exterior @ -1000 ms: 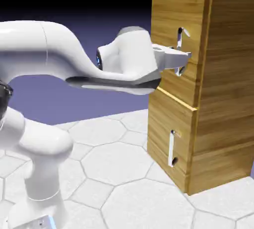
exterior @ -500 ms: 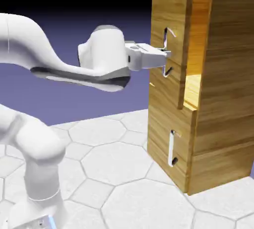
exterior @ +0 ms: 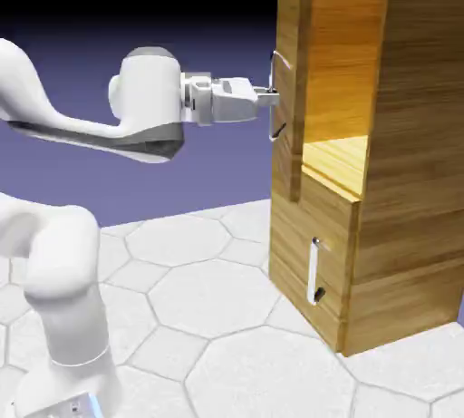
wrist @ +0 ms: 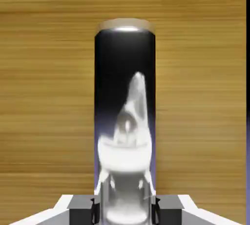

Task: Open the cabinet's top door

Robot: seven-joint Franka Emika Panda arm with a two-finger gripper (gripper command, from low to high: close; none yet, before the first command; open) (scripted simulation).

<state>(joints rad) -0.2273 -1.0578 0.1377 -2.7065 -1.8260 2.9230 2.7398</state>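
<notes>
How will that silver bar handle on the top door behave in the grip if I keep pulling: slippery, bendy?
Probably slippery: the silver bar handle is mirror-polished and reflects the end effector, so the pads may slide along it. Likely stiff: it looks like straight metal, with no bend visible. The top door stands well open, so it should keep swinging freely.

We see a pale floor patterned in large hexagonal tiles. On it, at the exterior view's right, stands the wooden cabinet, its base flat on the tiles. At the lower left the robot's white base rests on the same surface.
</notes>
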